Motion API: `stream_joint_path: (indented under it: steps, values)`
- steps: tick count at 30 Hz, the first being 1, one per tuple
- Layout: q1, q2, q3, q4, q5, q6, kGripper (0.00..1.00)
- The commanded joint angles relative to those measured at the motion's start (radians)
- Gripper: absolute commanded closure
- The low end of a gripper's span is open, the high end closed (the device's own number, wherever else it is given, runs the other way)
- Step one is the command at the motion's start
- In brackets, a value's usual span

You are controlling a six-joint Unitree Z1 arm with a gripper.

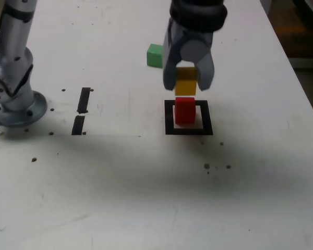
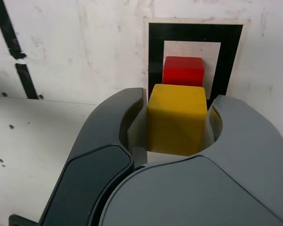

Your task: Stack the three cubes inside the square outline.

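My gripper (image 1: 187,83) is shut on the yellow cube (image 1: 185,82), which hangs just above the red cube (image 1: 185,110). That red cube stands inside the black square outline (image 1: 170,119) on the white table. The wrist view shows the yellow cube (image 2: 177,118) clamped between my two grey fingers (image 2: 127,122), with the red cube (image 2: 183,70) and the square outline (image 2: 155,52) beyond it. The green cube (image 1: 154,54) sits alone on the table behind the outline, toward the exterior view's left.
Two short black tape strips (image 1: 81,111) lie on the table at the exterior view's left, near the arm's grey base (image 1: 13,99). The table's right edge (image 1: 297,78) runs well off to the right of the outline.
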State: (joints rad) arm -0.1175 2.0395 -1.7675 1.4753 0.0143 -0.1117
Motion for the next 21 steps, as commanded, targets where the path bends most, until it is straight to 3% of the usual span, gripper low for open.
stream_joint_path:
  steps: [1,14,21]
  values:
    - [-0.009,0.005,0.012,-0.008,0.001,-0.008,0.79]
    - [-0.011,-0.001,0.113,-0.106,0.011,-0.013,0.79]
    - [-0.009,-0.004,0.119,-0.119,0.018,-0.01,0.77]
